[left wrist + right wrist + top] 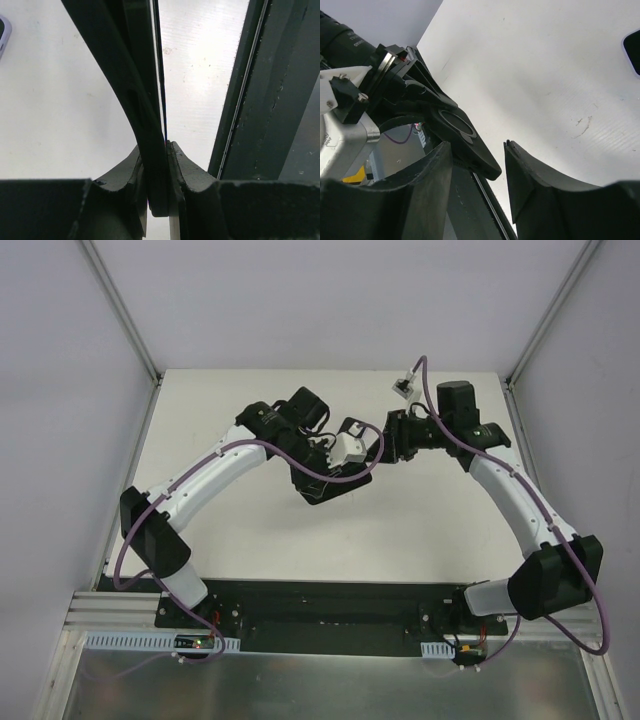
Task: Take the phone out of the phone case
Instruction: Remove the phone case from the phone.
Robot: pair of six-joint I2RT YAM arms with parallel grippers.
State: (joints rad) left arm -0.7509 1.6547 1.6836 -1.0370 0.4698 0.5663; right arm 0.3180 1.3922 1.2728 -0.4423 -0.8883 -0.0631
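Note:
My left gripper [166, 145] is shut on the lower edge of the black phone case [135, 90], which bows away to the upper left. A dark flat slab with a bright edge line, the table's front edge, stands apart from it on the right. In the right wrist view the case's corner with the round camera ring [455, 125] sticks out between the jaws of my right gripper [477, 145], which is open, and the table's front edge [470, 200] runs below that corner. From above, both grippers [350, 452] [385, 452] meet mid-table over the black case and phone [325, 490].
The white table [420, 530] spreads under both arms. A small grey-white camera sits on the right arm's wrist. A rounded dark thing [632, 50] shows at the right wrist view's edge. Grey walls enclose the table on the left, back and right.

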